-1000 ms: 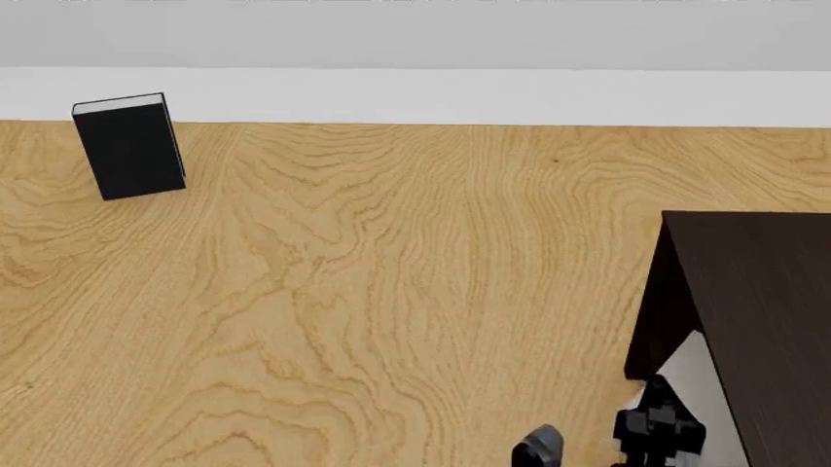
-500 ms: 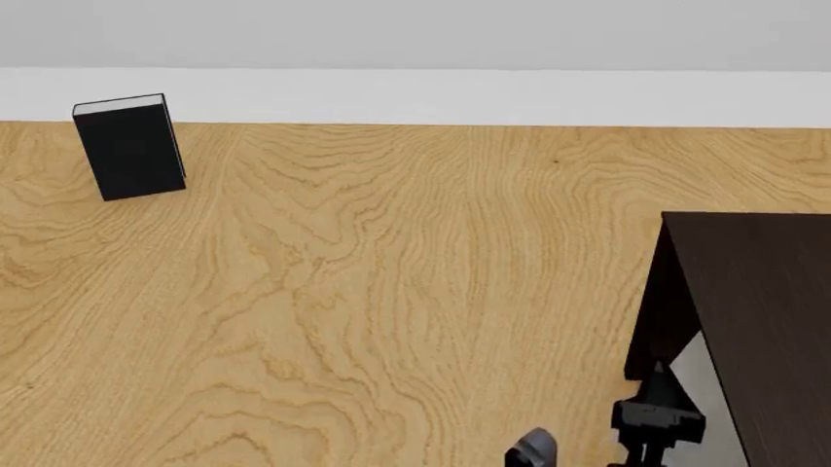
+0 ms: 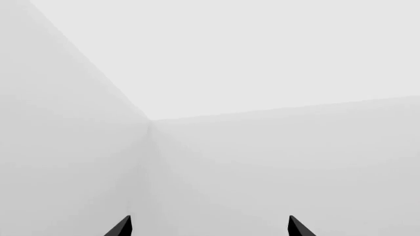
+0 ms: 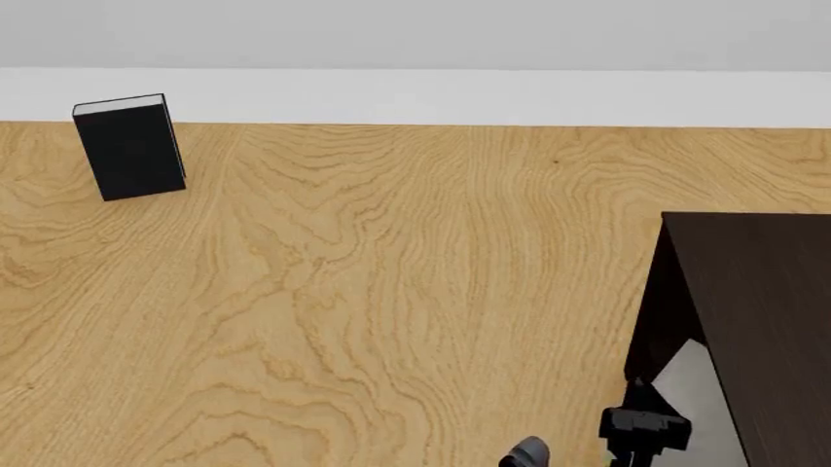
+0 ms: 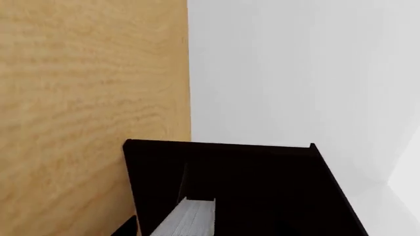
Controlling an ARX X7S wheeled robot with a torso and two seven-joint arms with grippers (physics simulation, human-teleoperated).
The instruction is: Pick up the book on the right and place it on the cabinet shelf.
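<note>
The light grey book (image 4: 691, 381) lies in the open side of the dark cabinet (image 4: 766, 292), its white page edges showing in the right wrist view (image 5: 190, 219). It appears to rest on the inner shelf. My right gripper (image 4: 643, 428) is just in front of the cabinet opening. In the right wrist view the gripper (image 5: 210, 231) is open. One fingertip (image 5: 128, 230) stands apart from the book; the other is lost against the dark wood (image 5: 262, 187). My left gripper (image 3: 208, 227) is open, empty and faces a bare wall.
A black-covered book (image 4: 130, 146) stands upright at the far left of the wooden table (image 4: 389, 292). The cabinet fills the near right corner. A white wall runs behind the table's far edge.
My right gripper has drawn back from the cabinet opening, toward the near edge. The grey book stays in the cabinet and more of it shows.
</note>
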